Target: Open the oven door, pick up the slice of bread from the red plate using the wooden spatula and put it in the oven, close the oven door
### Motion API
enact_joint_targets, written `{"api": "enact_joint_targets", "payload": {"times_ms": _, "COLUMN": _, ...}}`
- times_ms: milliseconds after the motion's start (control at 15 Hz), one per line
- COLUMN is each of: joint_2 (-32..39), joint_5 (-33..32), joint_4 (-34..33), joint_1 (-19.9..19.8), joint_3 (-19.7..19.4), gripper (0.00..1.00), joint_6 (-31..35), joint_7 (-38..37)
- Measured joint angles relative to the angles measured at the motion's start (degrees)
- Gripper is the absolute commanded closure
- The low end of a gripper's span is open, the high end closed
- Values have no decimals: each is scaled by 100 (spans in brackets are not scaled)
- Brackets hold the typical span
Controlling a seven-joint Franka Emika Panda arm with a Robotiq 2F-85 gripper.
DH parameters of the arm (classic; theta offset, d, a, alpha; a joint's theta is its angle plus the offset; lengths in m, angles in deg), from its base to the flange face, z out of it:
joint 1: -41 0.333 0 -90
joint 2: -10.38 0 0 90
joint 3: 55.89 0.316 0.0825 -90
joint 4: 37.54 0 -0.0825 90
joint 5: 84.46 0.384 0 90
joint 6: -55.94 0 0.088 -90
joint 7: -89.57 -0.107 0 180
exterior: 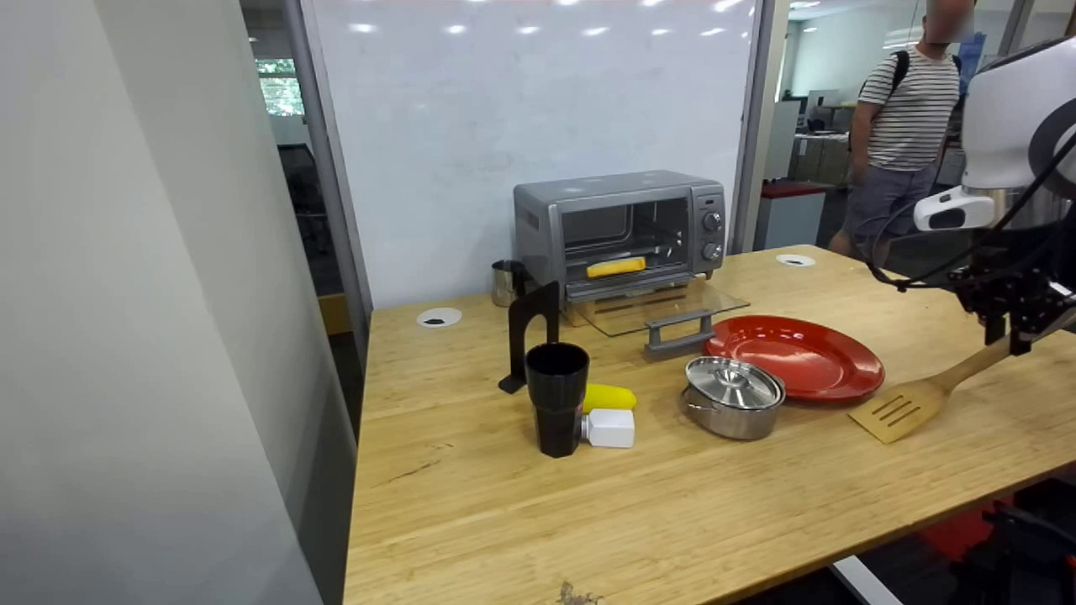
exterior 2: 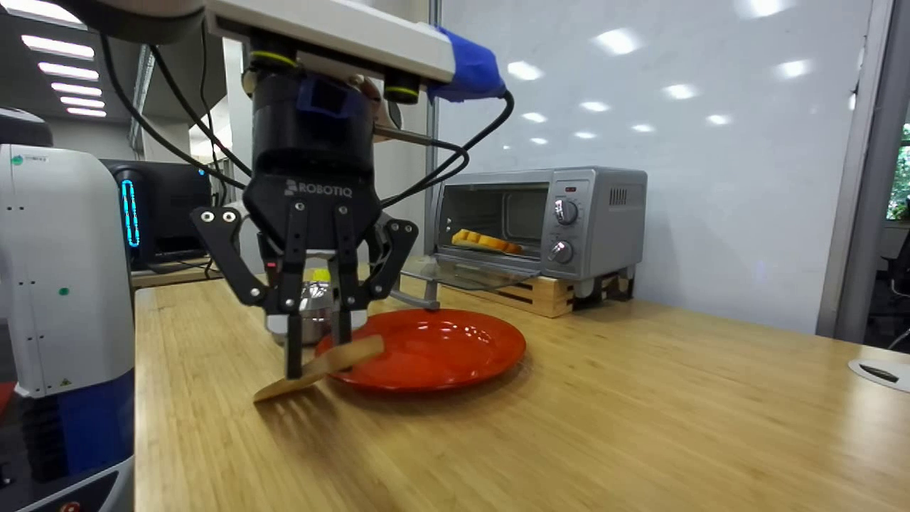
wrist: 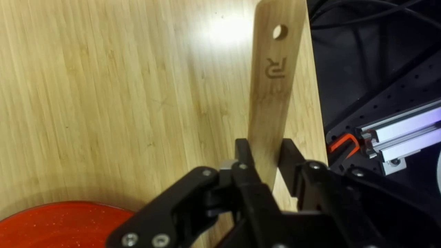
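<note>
In an exterior view, the wooden spatula (exterior: 933,391) points its slotted end down and left near the red plate (exterior: 794,357), long axis slanting up rightward; the tool (exterior 2: 318,364), lettered "ROBOTIQ", pinches the handle.

– a kitchen? there's an oven (exterior 2: 601,213) and a red plate (exterior 2: 441,345) on the table (exterior 2: 640,427).

– more a robotics lab, in office-like rooms. a robot arm (exterior 2: 341,28) hangs over that table, and a white-and-blue machine (exterior 2: 67,270) stands near its edge.

– and the office part?

– a big glossy whiteboard (exterior: 538,126) behind the oven, ceiling lights mirrored in it. past the glass, desks (exterior: 822,151) and a person (exterior: 912,126) wearing a backpack. rows of strip lights (exterior 2: 57,48) overhead.

– anything else that says lab?

– in the wrist view, a slotted metal rail (wrist: 410,134) and a black perforated panel (wrist: 406,89) past the table.
</note>
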State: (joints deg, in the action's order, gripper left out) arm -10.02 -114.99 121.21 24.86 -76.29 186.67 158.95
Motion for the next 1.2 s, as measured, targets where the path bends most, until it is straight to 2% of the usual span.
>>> {"api": "enact_joint_targets", "payload": {"times_ms": 267, "joint_2": 431, "joint_5": 7, "joint_4": 4, "joint_1": -33, "joint_3": -93, "gripper": 94, "joint_6": 337, "joint_7": -160}}
{"api": "enact_joint_targets", "payload": {"times_ms": 733, "joint_2": 1175, "joint_5": 8, "joint_4": -1, "joint_1": -136, "joint_3": -107, "gripper": 94, "joint_6": 1413, "joint_7": -760}}
{"api": "enact_joint_targets", "payload": {"times_ms": 1200, "joint_2": 1374, "joint_5": 431, "joint_4": 20, "joint_1": -93, "joint_3": -82, "gripper": 94, "joint_6": 1505, "joint_7": -446}}
